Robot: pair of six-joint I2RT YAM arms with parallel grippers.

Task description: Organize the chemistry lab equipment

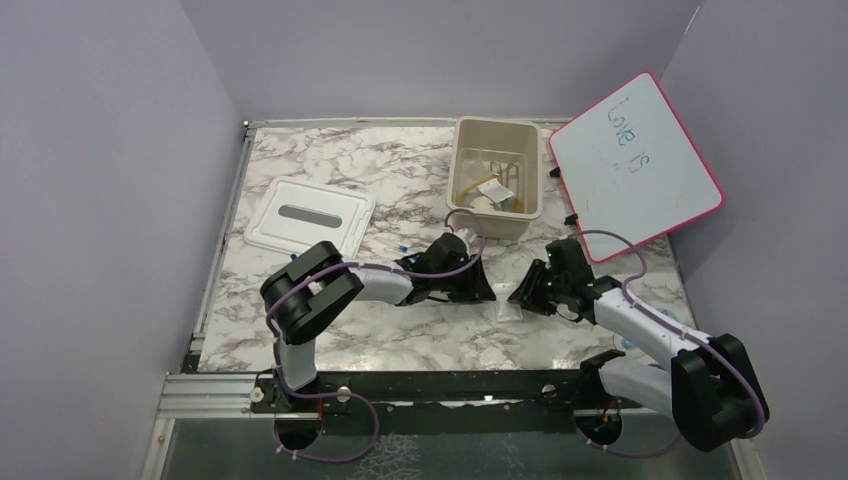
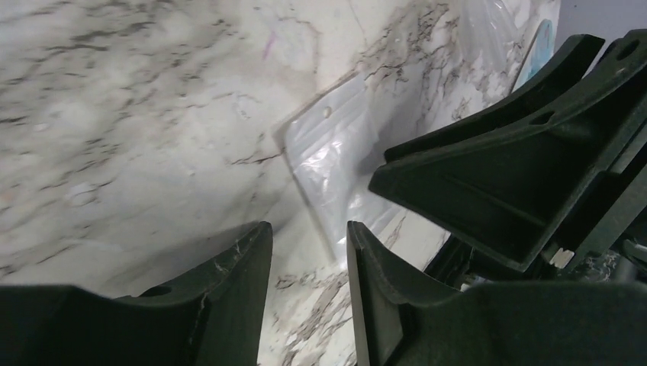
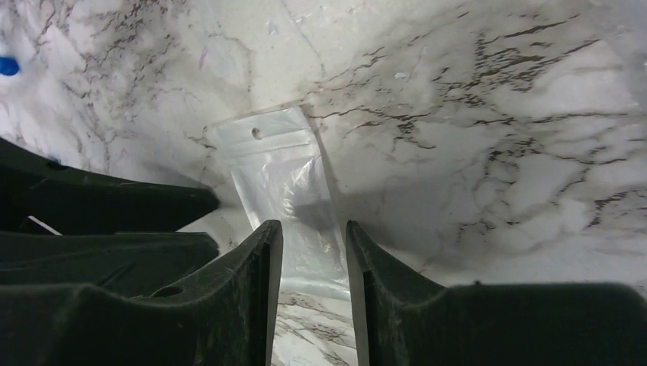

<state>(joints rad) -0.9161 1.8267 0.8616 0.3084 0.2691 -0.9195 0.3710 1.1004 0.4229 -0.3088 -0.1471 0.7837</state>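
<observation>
Legible writing: only the handwriting on the pink-framed rectangular whiteboard (image 1: 635, 165), upper right of the top view. It looks like "Love is", last letters unclear, and the text is turned away from the camera. The packet surface is too glary to read any label.

Left arm: comes up from lower left and lies low across the white grey-veined marble tabletop (image 1: 400, 340) toward frame centre. The left gripper (image 1: 485, 292) points right. In the left wrist view its fingers are parted with mostly bare marble in the gap, so it's grasping nothing.

Right arm: comes in from lower right with the elbow bent. The right gripper (image 1: 527, 292) points left, nose to nose with the left one and close to it.

Task item: a flat clear plastic packet with a round hang hole (image 1: 508, 303) lies on the marble at centre frame, under the two gripper tips.
- Right wrist view: the packet's near end runs into the gap between the right fingers. The jaws are parted and straddle it without clamping. Can't tell if the tips touch it.
- Left wrist view: the packet is just ahead of the fingers, its near corner reaching into the gap between them.

Other items:
- A beige rectangular plastic tub (image 1: 497, 123), upper centre, holds an amber rubber tube (image 1: 490, 183) plus clear packets.
- A white rectangular lid (image 1: 310, 215) sits left of centre.
- Thin blue-capped clear tubes (image 1: 400, 245) lie on the marble between the lid and the left gripper.
</observation>
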